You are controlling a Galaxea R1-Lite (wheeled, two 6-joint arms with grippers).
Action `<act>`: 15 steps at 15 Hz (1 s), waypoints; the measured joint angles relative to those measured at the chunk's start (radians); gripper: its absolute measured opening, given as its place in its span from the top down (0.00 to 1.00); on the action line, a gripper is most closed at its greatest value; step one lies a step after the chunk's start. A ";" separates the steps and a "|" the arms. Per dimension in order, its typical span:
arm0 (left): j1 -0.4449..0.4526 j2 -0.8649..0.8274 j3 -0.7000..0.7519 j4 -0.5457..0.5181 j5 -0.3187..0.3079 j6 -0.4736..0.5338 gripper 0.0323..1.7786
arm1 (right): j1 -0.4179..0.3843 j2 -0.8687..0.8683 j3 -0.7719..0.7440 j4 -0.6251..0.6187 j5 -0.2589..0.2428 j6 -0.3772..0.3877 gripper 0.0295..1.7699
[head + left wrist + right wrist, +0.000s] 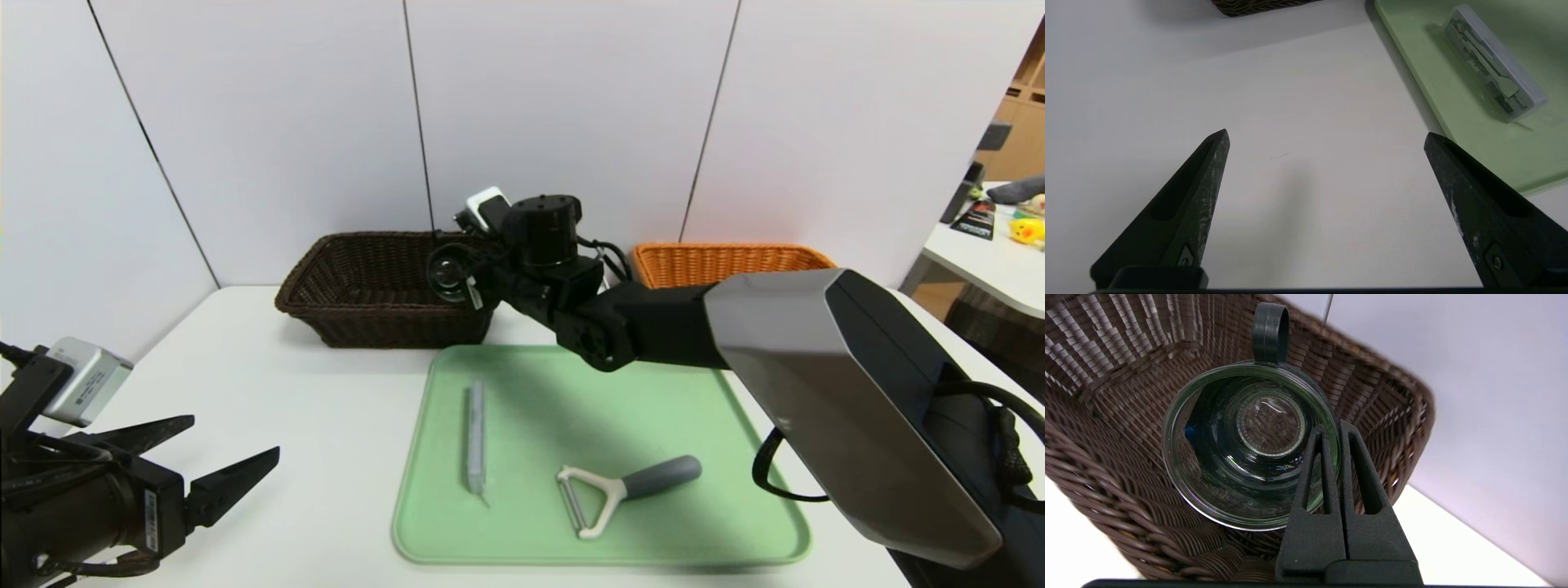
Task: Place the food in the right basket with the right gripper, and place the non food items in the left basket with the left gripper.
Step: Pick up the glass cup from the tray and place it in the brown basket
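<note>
While right gripper [1333, 428] pinches glass dish [1249, 445] rim, dish hangs over left basket [1126, 375].

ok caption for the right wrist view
Right gripper shut on the rim of a glass dish, held over the dark basket.

Bright, even overhead light casts soft shadows on the white table [269, 392] and green tray [702, 523], glints off the glass dish [1249, 445], and the brown basket's [1106, 465] rim blurs.
</note>
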 joint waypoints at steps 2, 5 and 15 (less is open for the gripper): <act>-0.001 0.000 0.001 0.000 -0.001 0.000 0.05 | 0.011 0.011 0.001 0.008 -0.002 0.000 0.98; -0.001 -0.001 0.003 0.000 -0.001 -0.001 0.05 | 0.015 0.018 0.001 0.016 -0.002 -0.001 0.98; -0.001 0.000 0.011 0.000 -0.002 -0.006 0.05 | 0.015 0.014 0.002 0.008 -0.024 -0.054 0.42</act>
